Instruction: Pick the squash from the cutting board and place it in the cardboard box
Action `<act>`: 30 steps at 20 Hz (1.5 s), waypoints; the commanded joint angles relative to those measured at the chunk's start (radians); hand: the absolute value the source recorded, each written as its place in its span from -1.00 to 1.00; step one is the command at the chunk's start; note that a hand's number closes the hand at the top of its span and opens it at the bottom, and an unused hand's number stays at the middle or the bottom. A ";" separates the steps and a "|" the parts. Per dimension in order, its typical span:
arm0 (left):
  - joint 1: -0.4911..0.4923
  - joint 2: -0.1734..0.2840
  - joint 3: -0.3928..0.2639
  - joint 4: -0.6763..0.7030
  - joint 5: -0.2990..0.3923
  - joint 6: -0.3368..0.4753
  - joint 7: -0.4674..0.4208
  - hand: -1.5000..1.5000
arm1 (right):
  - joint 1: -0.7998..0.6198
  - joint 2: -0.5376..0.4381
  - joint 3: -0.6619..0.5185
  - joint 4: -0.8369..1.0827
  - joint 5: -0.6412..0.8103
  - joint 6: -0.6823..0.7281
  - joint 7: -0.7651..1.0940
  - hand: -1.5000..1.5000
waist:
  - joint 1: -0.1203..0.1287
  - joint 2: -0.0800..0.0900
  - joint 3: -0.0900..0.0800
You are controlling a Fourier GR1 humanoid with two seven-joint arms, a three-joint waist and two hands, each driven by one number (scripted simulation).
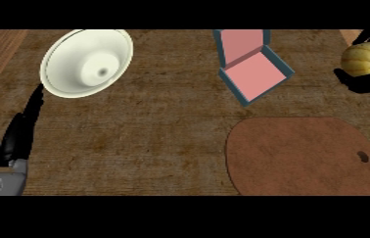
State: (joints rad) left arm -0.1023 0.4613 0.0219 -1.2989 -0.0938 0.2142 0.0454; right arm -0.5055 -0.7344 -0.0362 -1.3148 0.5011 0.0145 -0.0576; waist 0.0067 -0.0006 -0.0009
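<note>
The yellow squash [358, 59] is at the view's right edge, off the round brown cutting board [289, 156] and up beside it. Black parts of my right hand [351, 81] show just under the squash and again above it, curled round it. The rest of that hand is cut off by the edge. The cardboard box [252, 75], pink inside and teal outside, lies open left of the squash with its lid [241, 42] folded back. My left hand [20, 131] rests at the left edge, fingers straight, holding nothing.
A white bowl [86, 61] lies tilted on the wooden counter [159, 129] at the upper left. The cutting board has a small dark hole [362, 156] near its right side.
</note>
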 commanded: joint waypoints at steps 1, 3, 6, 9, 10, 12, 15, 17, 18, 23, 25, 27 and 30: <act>-0.002 0.039 0.024 -0.023 0.002 -0.037 0.023 0.00 | -0.139 0.079 0.018 -0.011 -0.025 0.062 0.123 1.00 | 0.010 0.000 0.000; 0.009 -0.017 -0.004 -0.052 -0.011 -0.014 0.022 0.00 | -0.210 0.127 0.020 0.122 -0.001 0.033 0.108 1.00 | 0.016 0.003 0.001; -0.032 0.007 0.023 -0.008 -0.017 -0.026 0.031 0.00 | -0.328 0.179 0.011 0.265 0.015 0.000 0.090 1.00 | 0.022 0.008 0.001; 0.019 -0.025 0.008 -0.051 -0.030 -0.012 0.016 0.00 | -0.410 0.225 0.002 0.251 -0.013 0.052 0.207 1.00 | 0.016 0.003 0.001; 0.027 -0.026 0.011 -0.054 -0.016 -0.026 0.011 0.00 | -0.434 0.262 0.008 0.320 -0.003 0.030 0.209 1.00 | 0.024 0.005 0.001; -0.001 -0.024 0.025 0.000 -0.026 -0.026 -0.029 0.00 | -0.515 0.259 -0.026 0.446 -0.004 0.021 0.166 1.00 | 0.024 0.008 0.001; -0.020 0.006 0.030 -0.056 -0.019 -0.061 0.056 0.00 | -0.560 0.340 0.002 0.556 0.035 -0.033 0.146 1.00 | 0.028 0.009 0.001; -0.034 -0.013 0.034 -0.013 -0.015 -0.061 0.010 0.00 | -0.637 0.337 -0.027 0.686 0.048 -0.057 0.138 1.00 | 0.035 0.014 0.001; 0.016 -0.052 0.020 0.015 -0.050 -0.009 -0.060 0.00 | -0.597 0.345 -0.035 0.719 0.047 -0.094 0.068 1.00 | 0.036 0.016 0.001; -0.034 -0.058 -0.009 -0.032 -0.068 -0.021 0.010 0.00 | -0.693 0.392 -0.029 0.914 0.107 -0.175 0.062 1.00 | 0.056 0.025 0.001; -0.067 -0.027 0.022 -0.032 -0.040 -0.052 0.041 0.00 | -0.722 0.389 -0.032 0.962 0.141 -0.256 0.110 1.00 | 0.068 0.029 0.001; -0.067 -0.033 0.002 -0.053 -0.064 -0.042 0.064 0.00 | -0.724 0.429 -0.065 1.012 0.110 -0.265 0.147 1.00 | 0.070 0.029 0.002; -0.093 -0.042 0.012 -0.008 -0.062 -0.041 0.029 0.00 | -0.746 0.405 -0.110 1.070 0.066 -0.198 0.127 -1.00 | 0.068 0.033 0.002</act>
State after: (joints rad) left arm -0.1625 0.4229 0.0337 -1.3111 -0.1472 0.1703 0.0601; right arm -1.2215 -0.3319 -0.1075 -0.3317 0.5906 -0.1972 0.0634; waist 0.0698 0.0286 0.0006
